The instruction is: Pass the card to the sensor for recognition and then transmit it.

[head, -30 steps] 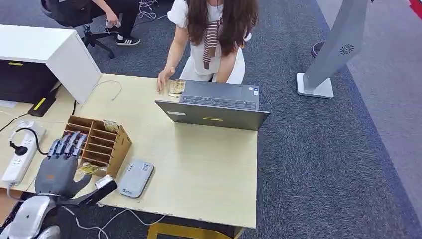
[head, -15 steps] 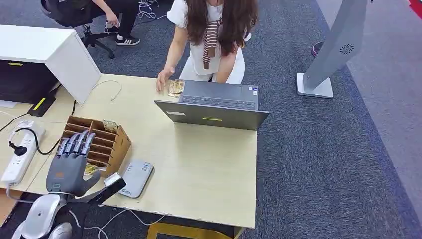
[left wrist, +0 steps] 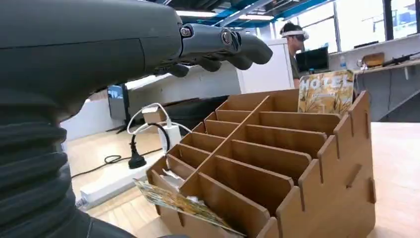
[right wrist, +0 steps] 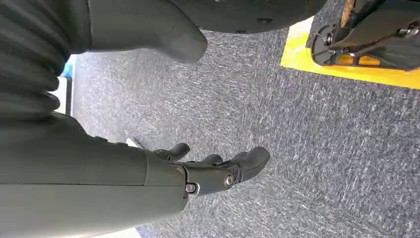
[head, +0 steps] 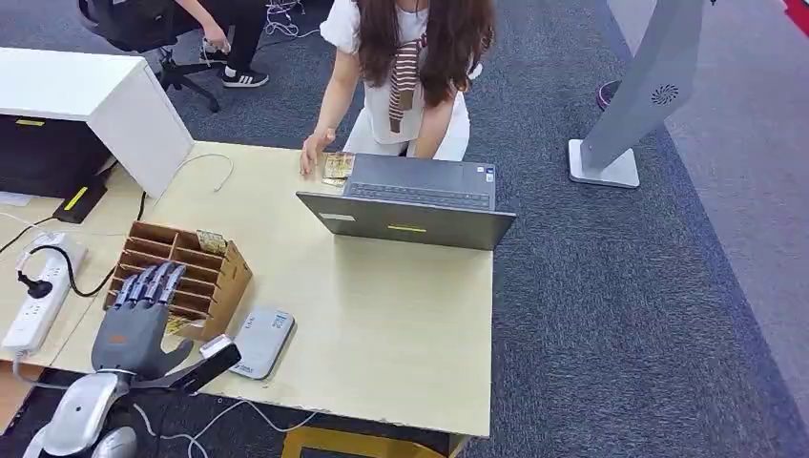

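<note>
A wooden card organizer stands on the table's left part. One patterned card pokes out of its nearest slot, seen close in the left wrist view as card. A second card stands upright in the far corner slot, card. My left hand hovers over the organizer's near end, fingers stretched out flat and holding nothing. The grey sensor pad lies just right of the organizer. My right hand hangs over the carpet, empty, fingers loosely extended.
An open laptop sits at the table's far side. A person behind it rests a hand beside more cards. A power strip and cables lie left of the organizer. A white cabinet stands far left.
My left hand has shifted a little to the right and down, its fingertips drawn slightly back toward the organizer's near end. The cards and sensor pad have not moved.
</note>
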`<action>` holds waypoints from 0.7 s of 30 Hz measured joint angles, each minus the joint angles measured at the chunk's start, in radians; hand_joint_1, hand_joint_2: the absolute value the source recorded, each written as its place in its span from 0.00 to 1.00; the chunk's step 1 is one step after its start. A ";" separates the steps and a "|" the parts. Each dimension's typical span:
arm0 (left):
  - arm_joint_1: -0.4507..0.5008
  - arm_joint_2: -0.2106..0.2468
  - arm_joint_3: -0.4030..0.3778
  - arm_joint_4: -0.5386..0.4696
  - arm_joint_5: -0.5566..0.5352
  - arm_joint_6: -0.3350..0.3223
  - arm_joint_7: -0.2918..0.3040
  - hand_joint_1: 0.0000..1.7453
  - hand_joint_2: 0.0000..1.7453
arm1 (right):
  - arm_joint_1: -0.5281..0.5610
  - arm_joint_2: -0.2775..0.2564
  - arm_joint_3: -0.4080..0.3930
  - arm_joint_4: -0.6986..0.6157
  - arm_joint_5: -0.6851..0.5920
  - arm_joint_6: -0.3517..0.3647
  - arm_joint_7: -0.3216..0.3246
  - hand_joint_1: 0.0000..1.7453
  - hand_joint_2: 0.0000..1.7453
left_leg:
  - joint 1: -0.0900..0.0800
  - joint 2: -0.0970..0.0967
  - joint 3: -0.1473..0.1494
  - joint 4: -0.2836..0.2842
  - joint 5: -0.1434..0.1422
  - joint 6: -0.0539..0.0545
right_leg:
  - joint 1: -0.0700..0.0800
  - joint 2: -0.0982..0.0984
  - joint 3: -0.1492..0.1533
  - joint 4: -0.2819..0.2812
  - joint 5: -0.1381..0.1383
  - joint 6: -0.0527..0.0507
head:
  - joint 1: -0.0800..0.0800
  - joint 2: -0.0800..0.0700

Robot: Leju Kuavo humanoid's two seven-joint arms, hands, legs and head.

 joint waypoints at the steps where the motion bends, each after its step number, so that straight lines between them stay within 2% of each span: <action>1: 0.000 0.002 0.000 0.002 0.001 0.000 0.002 0.00 1.00 | 0.000 0.000 0.000 0.000 0.000 0.000 -0.001 0.00 1.00 | 0.000 0.000 0.000 0.000 0.000 0.000 | 0.000 0.000 0.000 0.000 0.000 0.000 | 0.000 0.000; 13: 0.001 0.003 0.002 0.004 0.001 0.001 0.005 0.00 1.00 | 0.000 0.000 0.000 0.000 0.002 0.000 -0.001 0.00 1.00 | 0.000 0.000 0.000 0.000 0.000 0.000 | 0.000 0.000 0.000 0.000 0.000 0.000 | 0.000 0.000; 21: 0.019 0.003 0.053 0.043 0.000 0.012 0.015 0.00 1.00 | 0.000 0.000 -0.008 0.000 0.018 0.003 -0.009 0.00 1.00 | 0.000 0.000 0.000 0.000 0.000 0.000 | 0.000 0.000 0.000 0.000 0.000 0.000 | 0.000 0.000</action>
